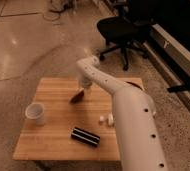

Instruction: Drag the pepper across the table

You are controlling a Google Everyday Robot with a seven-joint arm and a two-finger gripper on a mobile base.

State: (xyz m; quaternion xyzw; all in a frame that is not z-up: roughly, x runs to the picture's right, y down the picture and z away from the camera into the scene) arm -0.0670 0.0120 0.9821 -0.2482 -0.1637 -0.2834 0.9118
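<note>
The pepper (77, 96) is a small dark red-brown chili lying tilted on the light wooden table (53, 132), a little past the table's middle. My white arm reaches in from the lower right, and my gripper (84, 84) hangs just above and right of the pepper's upper end, pointing down at it. I cannot tell whether it touches the pepper.
A white cup (35, 113) stands at the table's left. A black bar with white stripes (85, 137) lies near the front. Small white items (107, 119) lie beside my arm. A dark red thing (134, 85) shows at the far right corner. A black office chair (119, 29) stands behind on the floor.
</note>
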